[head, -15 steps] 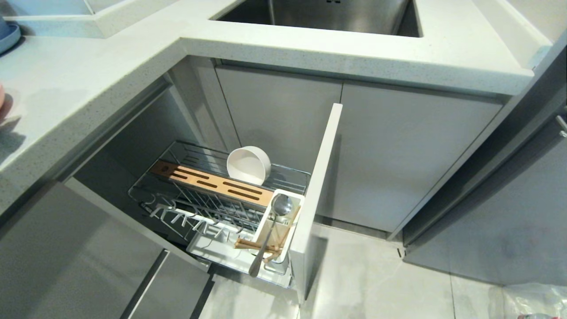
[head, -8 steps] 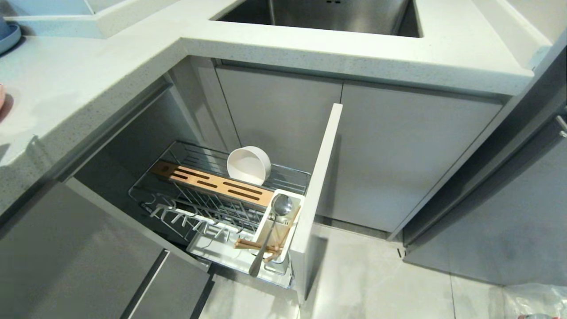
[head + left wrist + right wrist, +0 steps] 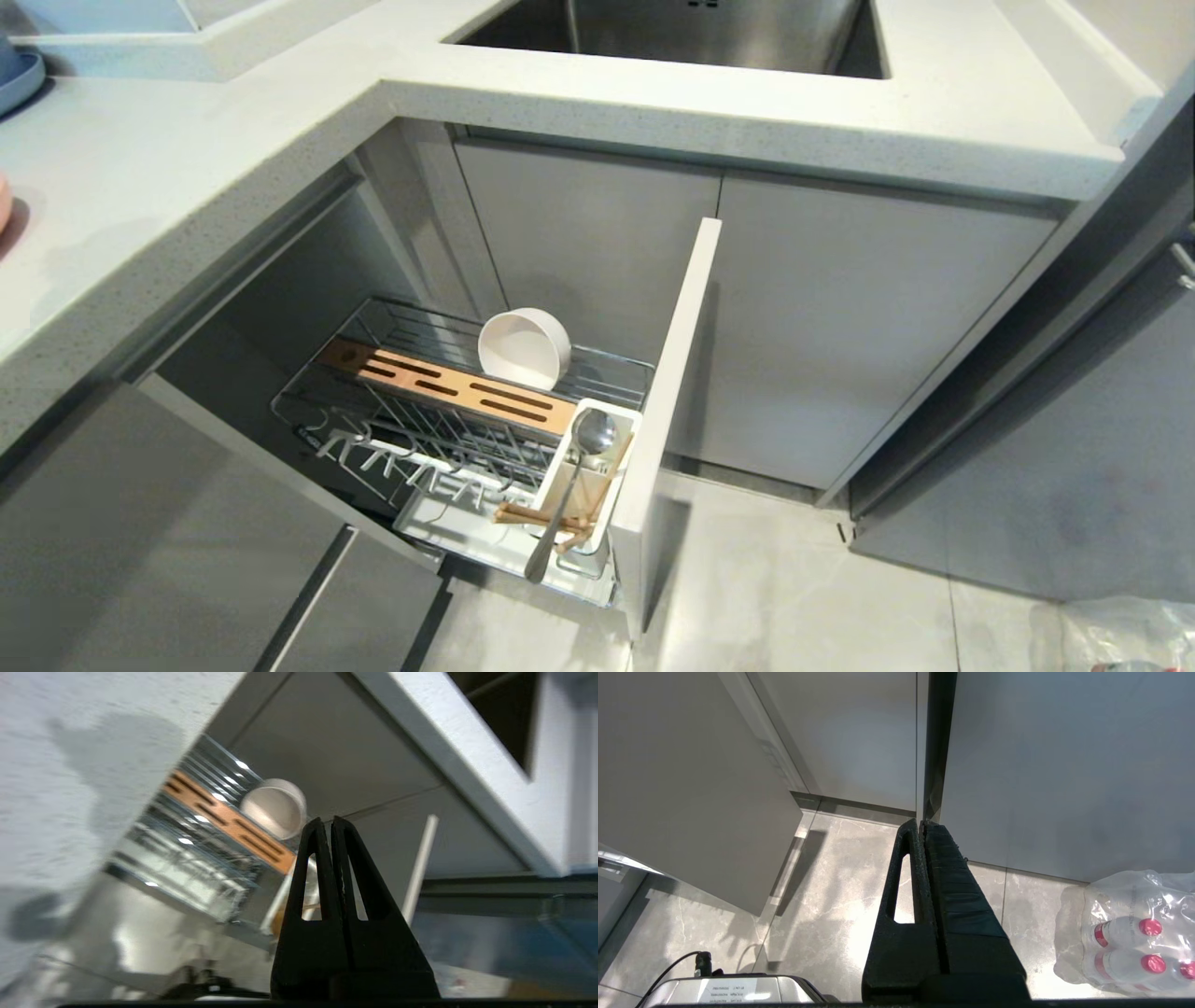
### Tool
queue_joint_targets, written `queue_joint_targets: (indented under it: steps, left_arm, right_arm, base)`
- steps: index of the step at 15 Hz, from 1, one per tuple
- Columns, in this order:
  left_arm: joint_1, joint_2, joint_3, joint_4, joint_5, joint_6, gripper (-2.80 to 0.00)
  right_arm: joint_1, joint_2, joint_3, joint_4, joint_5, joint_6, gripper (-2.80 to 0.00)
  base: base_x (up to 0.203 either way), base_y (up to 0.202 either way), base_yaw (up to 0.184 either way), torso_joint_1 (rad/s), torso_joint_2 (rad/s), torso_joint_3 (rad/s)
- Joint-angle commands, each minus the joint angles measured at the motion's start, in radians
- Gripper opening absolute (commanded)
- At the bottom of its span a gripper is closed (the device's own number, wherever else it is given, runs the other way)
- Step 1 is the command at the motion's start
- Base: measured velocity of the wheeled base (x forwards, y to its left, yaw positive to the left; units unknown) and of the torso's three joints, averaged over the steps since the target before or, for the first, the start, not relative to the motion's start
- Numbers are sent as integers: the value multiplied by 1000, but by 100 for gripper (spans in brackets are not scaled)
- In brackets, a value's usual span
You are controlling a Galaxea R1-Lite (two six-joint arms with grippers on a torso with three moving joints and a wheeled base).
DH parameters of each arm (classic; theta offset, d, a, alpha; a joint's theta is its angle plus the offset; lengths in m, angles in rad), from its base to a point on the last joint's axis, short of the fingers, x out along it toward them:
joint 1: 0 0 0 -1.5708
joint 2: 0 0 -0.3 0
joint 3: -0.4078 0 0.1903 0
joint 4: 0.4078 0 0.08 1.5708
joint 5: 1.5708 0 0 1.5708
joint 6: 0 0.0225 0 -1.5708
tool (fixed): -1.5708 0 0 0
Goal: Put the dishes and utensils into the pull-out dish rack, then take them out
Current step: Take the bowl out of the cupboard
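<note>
The pull-out dish rack (image 3: 467, 411) stands drawn out from under the table (image 3: 187, 187), its pale grey front (image 3: 667, 420) toward the floor. The cream-white bowl (image 3: 525, 348) sits tilted on edge behind the orange-wood strip (image 3: 448, 383). The spoon (image 3: 569, 485) and chopsticks (image 3: 551, 518) lean in the white utensil cup (image 3: 597, 467). The left hand (image 3: 327, 823), pressed together and empty, hangs apart from the rack, the bowl just past its tips. The right hand (image 3: 922, 823), also pressed together, points about level toward the cabinets.

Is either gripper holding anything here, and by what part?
Nothing is held. The left gripper and the right gripper are both shut on nothing.
</note>
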State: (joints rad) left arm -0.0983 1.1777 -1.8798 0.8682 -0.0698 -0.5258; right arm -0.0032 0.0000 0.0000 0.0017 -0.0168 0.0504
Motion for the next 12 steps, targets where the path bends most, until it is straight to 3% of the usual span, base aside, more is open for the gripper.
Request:
queue_joint_targets:
  steps: [1, 3, 6, 8, 10, 12]
  left_arm:
    - [-28, 30, 42, -53, -8, -74, -280]
    - [-58, 77, 92, -165, 1, -201, -280]
    - [-178, 179, 128, -183, 106, -298, -280]
    - [-291, 272, 162, -210, 233, -341, -280]
    - [-350, 380, 189, -266, 349, -369, -280]
    - [-393, 486, 190, -322, 418, -387, -280]
  right_arm:
    - [0, 0, 2, 0, 0, 0, -280]
    - [0, 0, 2, 0, 0, 0, -280]
    - [0, 0, 2, 0, 0, 0, -280]
    - [0, 0, 2, 0, 0, 0, -280]
    - [0, 0, 2, 0, 0, 0, -280]
    - [0, 0, 2, 0, 0, 0, -280]
  base:
    - [0, 0, 0, 0, 0, 0]
    - [0, 0, 0, 0, 0, 0]
    - [0, 0, 0, 0, 0, 0]
    - [0, 0, 0, 0, 0, 0]
    - [0, 0, 0, 0, 0, 0]
    - [0, 0, 0, 0, 0, 0]
